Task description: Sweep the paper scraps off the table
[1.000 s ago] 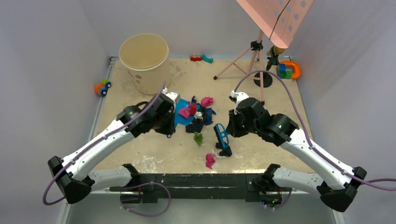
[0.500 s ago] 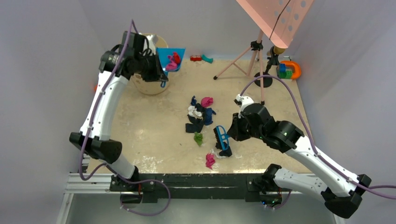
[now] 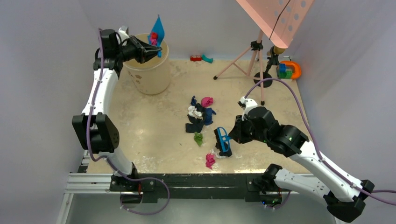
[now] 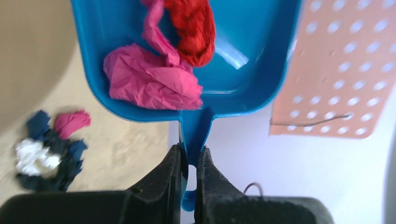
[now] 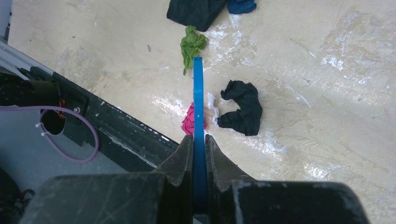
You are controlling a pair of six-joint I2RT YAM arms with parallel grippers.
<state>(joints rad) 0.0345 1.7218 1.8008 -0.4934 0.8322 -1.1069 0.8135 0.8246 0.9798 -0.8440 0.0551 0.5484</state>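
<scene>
My left gripper (image 3: pixel 148 51) is shut on the handle of the blue dustpan (image 3: pixel 158 29), which is tilted steeply above the beige bucket (image 3: pixel 145 70). In the left wrist view the gripper (image 4: pixel 189 156) holds the pan (image 4: pixel 243 70), with a pink wad (image 4: pixel 149 79) and a red wad (image 4: pixel 194 28) in it. My right gripper (image 3: pixel 232 134) is shut on the blue brush (image 3: pixel 223 140), held low over the table (image 3: pixel 149 130). A pile of scraps (image 3: pixel 200 114) lies mid-table, with a green scrap (image 3: pixel 199 138) and a pink one (image 3: pixel 210 160) nearer me. In the right wrist view the gripper (image 5: pixel 199 140) grips the brush (image 5: pixel 198 93) beside a black scrap (image 5: pixel 243 107).
A tripod (image 3: pixel 254 56) stands at the back right under a pink perforated board (image 3: pixel 280 18). Small toys (image 3: pixel 201 58) lie at the back edge and an orange and green toy (image 3: pixel 289 70) at the far right. A black rail (image 3: pixel 196 179) runs along the near edge.
My left arm has lifted the dustpan with pink and red scraps from beside the pile up to the bucket and tipped it steeply. My right gripper with the brush has shifted slightly nearer.
</scene>
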